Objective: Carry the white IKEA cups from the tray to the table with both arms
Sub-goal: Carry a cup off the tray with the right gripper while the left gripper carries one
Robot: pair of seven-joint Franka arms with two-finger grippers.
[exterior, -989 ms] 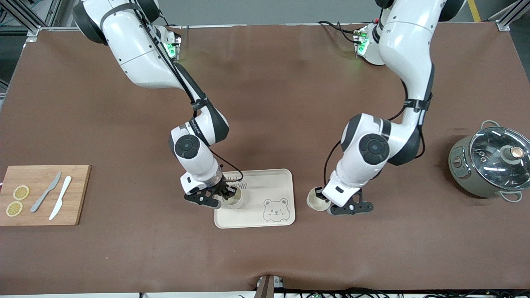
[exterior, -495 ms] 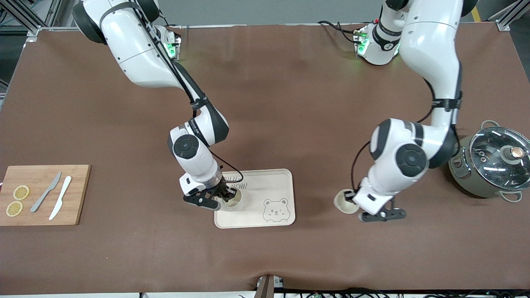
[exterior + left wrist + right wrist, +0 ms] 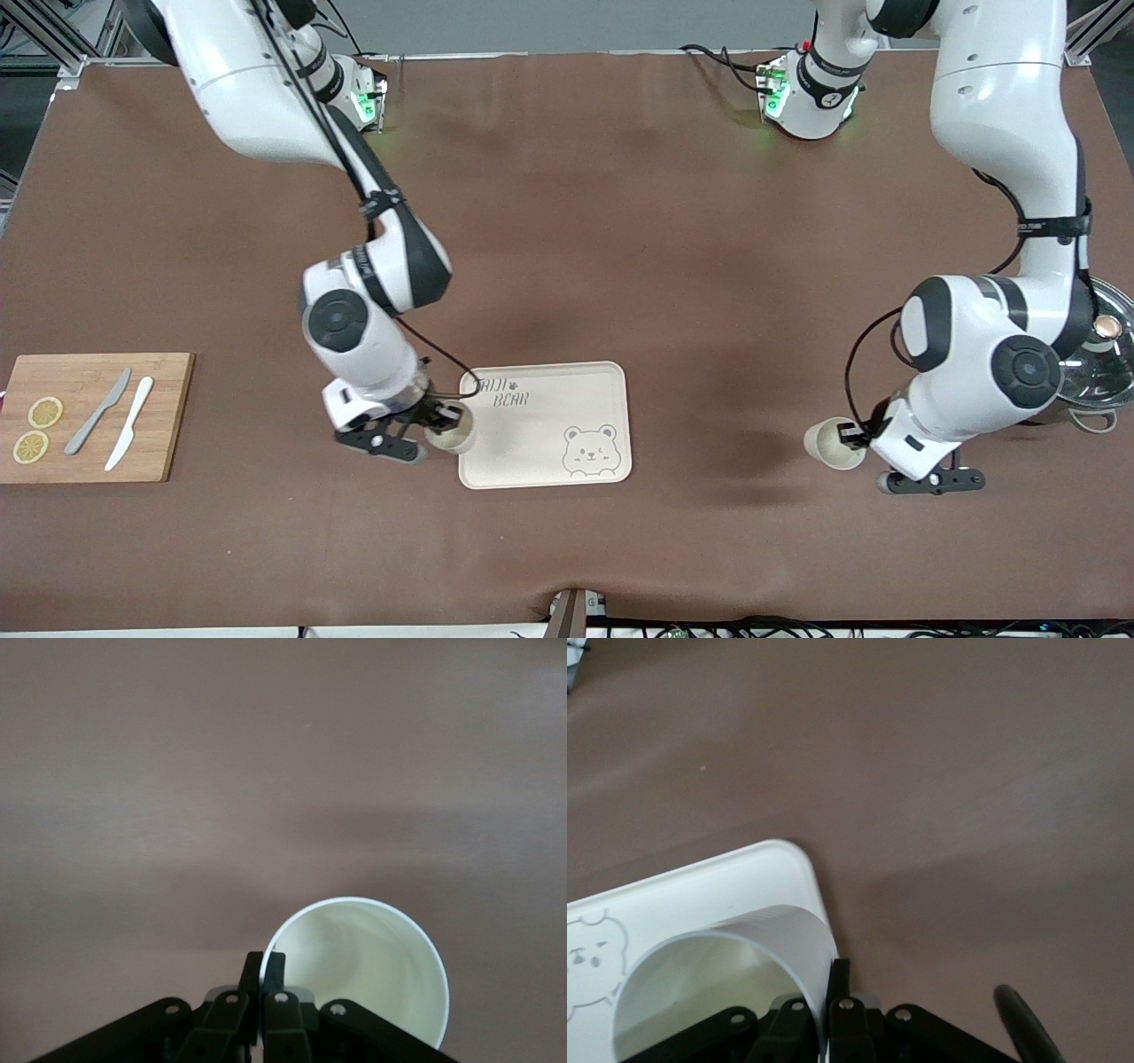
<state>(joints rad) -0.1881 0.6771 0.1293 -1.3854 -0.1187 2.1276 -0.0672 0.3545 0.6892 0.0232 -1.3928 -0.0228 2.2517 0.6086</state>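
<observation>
Cups first: one cup [image 3: 834,443] hangs pinched by its rim in the left gripper [image 3: 852,434] over bare table [image 3: 620,221] toward the left arm's end, near the pot [image 3: 1094,372]. The other cup [image 3: 451,431] sits clamped by its rim in the right gripper [image 3: 438,418], over the tray's [image 3: 567,416] edge at the right arm's end. Farther out that way, a cutting board [image 3: 89,416] with knives.

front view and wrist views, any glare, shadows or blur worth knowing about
Front view: sharp; window glare on the glass pot lid; a soft dark shadow on the brown table cover beside the small cream-white cup in the left gripper. Left wrist view: even, dim light, cup rim crisp. Right wrist view: the second white cup looms close over the cream bear-printed tray; right gripper.
</observation>
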